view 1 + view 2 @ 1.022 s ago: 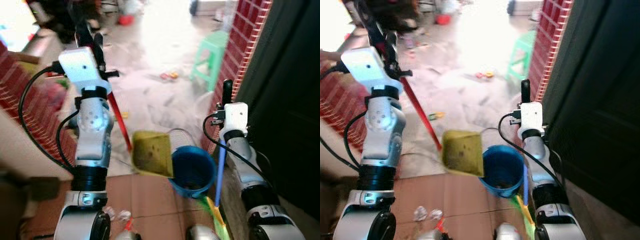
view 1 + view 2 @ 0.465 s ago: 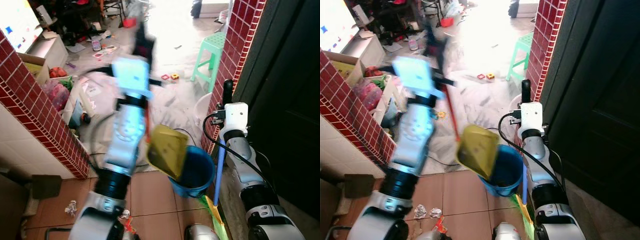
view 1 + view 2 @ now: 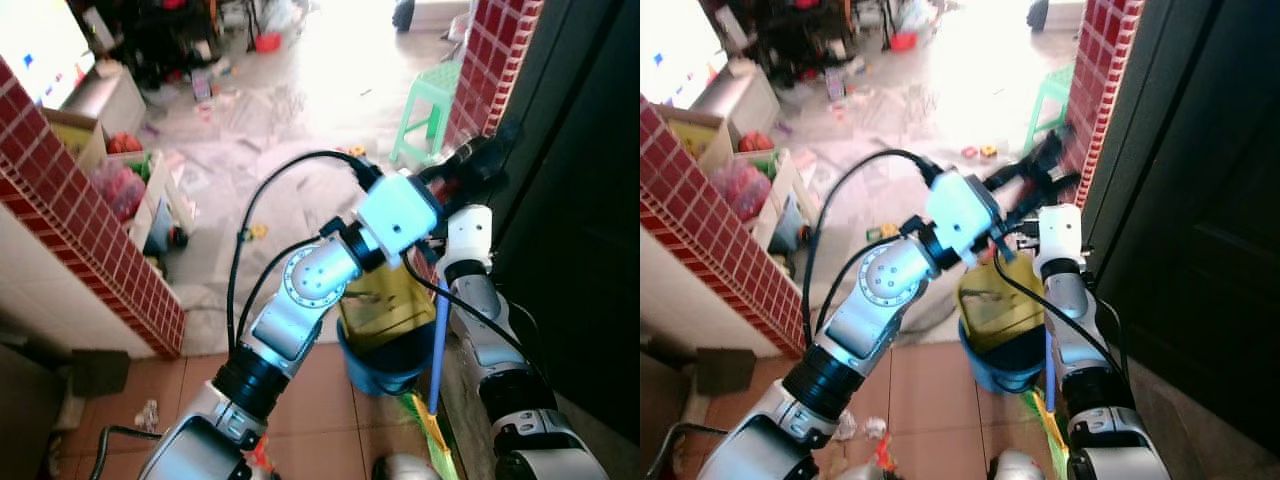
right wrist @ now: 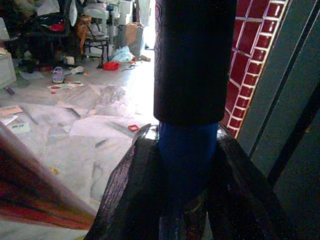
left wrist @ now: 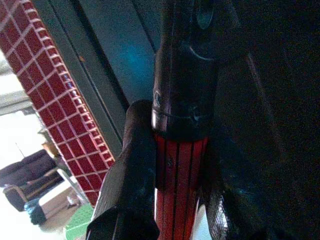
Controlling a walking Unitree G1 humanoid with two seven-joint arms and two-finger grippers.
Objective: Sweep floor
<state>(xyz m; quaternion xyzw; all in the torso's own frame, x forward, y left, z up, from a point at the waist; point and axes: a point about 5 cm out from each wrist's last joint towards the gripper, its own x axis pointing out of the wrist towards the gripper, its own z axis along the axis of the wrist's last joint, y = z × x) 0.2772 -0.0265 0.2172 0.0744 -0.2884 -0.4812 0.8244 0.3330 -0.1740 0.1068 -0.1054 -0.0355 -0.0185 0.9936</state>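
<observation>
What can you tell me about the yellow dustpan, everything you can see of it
The yellow plastic dustpan has a flat, dirt-smudged pan on a long red handle with a black grip. The left gripper is clamped on that handle, its arm swung across toward the dark door. The pan hangs tilted, mouth down, over the round blue bucket, its lower edge at the rim; whether it touches is unclear.

Yellow dustpan [image 3: 385, 300]; blue bucket [image 3: 385, 362]; blue-handled broom [image 3: 438, 345]; green stool [image 3: 432, 95]; red-tiled wall [image 3: 80, 215].
</observation>
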